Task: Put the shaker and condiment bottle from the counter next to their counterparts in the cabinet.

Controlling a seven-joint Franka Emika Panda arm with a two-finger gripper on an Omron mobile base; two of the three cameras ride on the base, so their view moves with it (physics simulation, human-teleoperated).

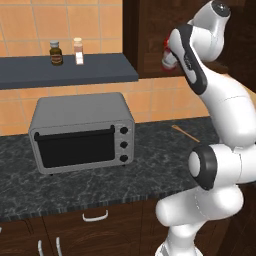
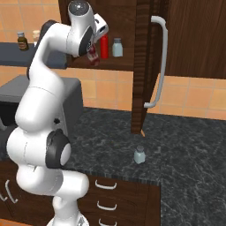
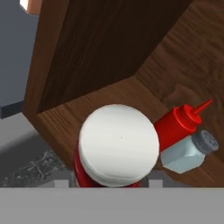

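My gripper [image 2: 93, 56] is shut on the condiment bottle [image 3: 119, 146], a stout red bottle whose white cap faces the hand camera. I hold it in the air at the front left of the open cabinet [image 2: 115, 64], level with its shelf. On that shelf, to the right of the held bottle, stand the counterparts: a slim red squeeze bottle [image 3: 179, 122] [image 2: 104, 47] and a small grey-blue shaker [image 3: 189, 153] [image 2: 117, 47]. The other shaker [image 2: 139, 154] stands on the dark stone counter [image 2: 185, 145] near its front edge, below the cabinet door. My arm hides most of the held bottle [image 1: 166, 46] in the left base view.
The cabinet door [image 2: 143, 66] stands open, edge-on, with a long pale handle [image 2: 161, 62], right of the shelf. A grey toaster oven [image 1: 80, 132] sits on the counter at left. A blue-grey wall shelf [image 1: 100, 72] carries a brown jar [image 1: 56, 53] and a tall pale shaker [image 1: 78, 51].
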